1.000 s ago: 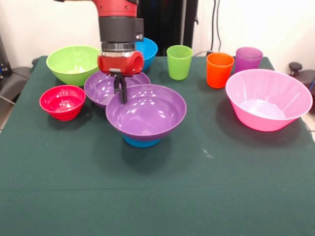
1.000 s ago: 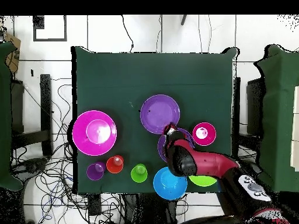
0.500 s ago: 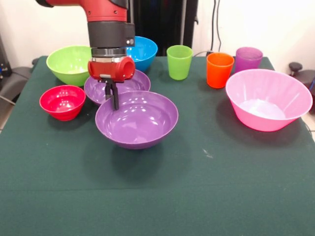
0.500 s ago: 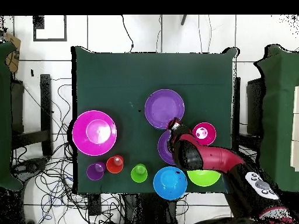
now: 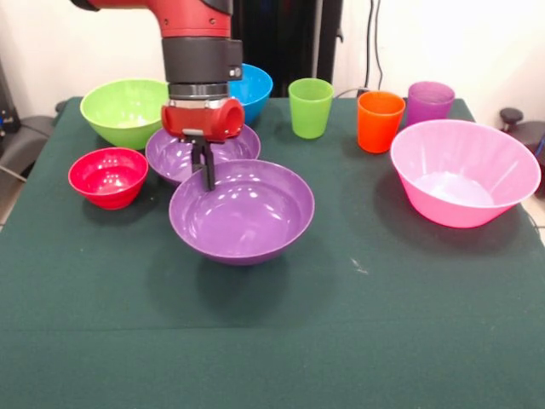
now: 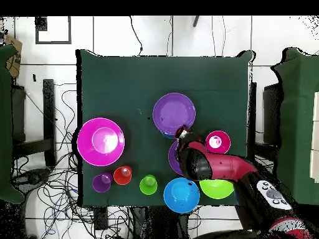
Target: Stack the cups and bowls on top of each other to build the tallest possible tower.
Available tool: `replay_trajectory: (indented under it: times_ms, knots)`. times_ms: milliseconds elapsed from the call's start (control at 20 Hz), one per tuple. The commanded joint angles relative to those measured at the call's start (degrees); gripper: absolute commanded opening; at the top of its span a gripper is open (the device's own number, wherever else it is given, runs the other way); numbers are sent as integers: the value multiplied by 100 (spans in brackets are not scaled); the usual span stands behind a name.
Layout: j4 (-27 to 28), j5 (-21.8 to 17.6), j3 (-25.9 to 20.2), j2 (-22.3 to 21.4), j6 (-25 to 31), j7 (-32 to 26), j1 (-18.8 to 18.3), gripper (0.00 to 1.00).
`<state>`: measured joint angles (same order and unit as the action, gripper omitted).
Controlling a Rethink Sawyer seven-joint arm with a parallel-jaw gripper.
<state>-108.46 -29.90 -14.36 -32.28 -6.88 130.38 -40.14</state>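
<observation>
Fingers (image 5: pixel 207 166) pinch the far rim of a purple bowl (image 5: pixel 242 211), centre-left of the frame, lifted off the table (image 5: pixel 358 341). The gripper (image 5: pixel 205 176) hangs from the red arm (image 5: pixel 202 51). A second purple bowl (image 5: pixel 174 153) sits just behind. No readable writing.

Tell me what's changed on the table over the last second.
The gripper, pinching the rim of the big purple bowl, swung it above the blue bowl, first toward the red bowl, then partway back. The cups, pink bowl and other bowls stayed put.
</observation>
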Motion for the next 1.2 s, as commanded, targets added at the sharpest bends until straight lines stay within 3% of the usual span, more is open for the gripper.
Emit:
replay_trajectory:
  times_ms: [50, 500, 1200]
  knots:
    - [-659, 52, 333, -72, 1259, 161, 640, 0]
    - [-574, -56, 429, 148, 949, 144, 633, 0]
    - [-83, -269, 115, 307, 1201, -351, 219, 0]
